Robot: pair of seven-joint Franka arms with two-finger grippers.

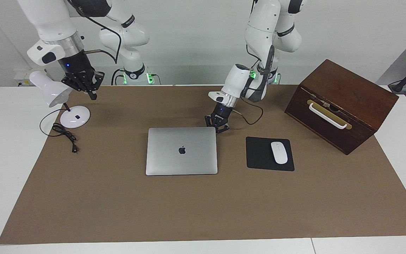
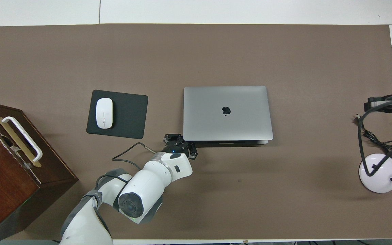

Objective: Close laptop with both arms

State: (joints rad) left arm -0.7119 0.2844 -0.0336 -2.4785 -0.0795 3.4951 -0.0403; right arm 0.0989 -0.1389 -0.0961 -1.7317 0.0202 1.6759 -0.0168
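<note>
The silver-grey laptop (image 1: 182, 151) lies in the middle of the brown mat with its lid partly raised and the dark apple logo facing up. In the overhead view the laptop (image 2: 227, 113) shows a thin strip of its base under the lid's edge nearest the robots. My left gripper (image 1: 218, 127) is low at the laptop's corner that is nearest the robots, toward the left arm's end. It shows in the overhead view (image 2: 181, 147) with its fingers apart and holding nothing. My right gripper (image 1: 83, 83) hangs raised over the mat beside the desk lamp, away from the laptop.
A black mouse pad (image 1: 261, 155) with a white mouse (image 1: 279, 152) lies beside the laptop toward the left arm's end. A dark wooden box (image 1: 340, 106) with a white handle stands past it. A white desk lamp (image 1: 75, 116) with a coiled cord stands at the right arm's end.
</note>
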